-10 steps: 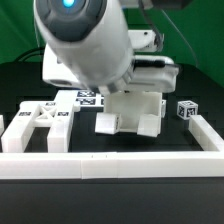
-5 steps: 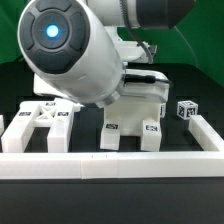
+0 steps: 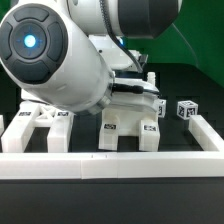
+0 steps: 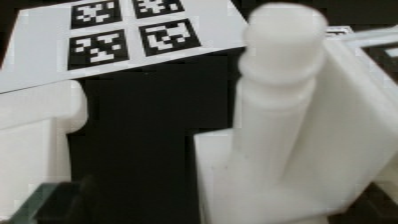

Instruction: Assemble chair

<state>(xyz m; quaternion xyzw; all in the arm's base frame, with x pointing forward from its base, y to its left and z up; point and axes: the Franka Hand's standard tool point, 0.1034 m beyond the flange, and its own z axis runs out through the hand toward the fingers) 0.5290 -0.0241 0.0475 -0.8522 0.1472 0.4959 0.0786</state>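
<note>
Looming at the exterior view's left, the white robot arm (image 3: 50,55) reaches down to a partly built white chair (image 3: 135,122), which stands on the black table (image 3: 195,90) behind the border rail (image 3: 110,162). The gripper (image 3: 138,88) sits over the chair's upright post (image 4: 285,110). Its jaws are apart.

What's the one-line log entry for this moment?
step: chair assembly | gripper: open, at post | post: not gripped | cross-braced side: apart, exterior view's left

Bright even light, soft focus, blurred wrist close-up.
</note>
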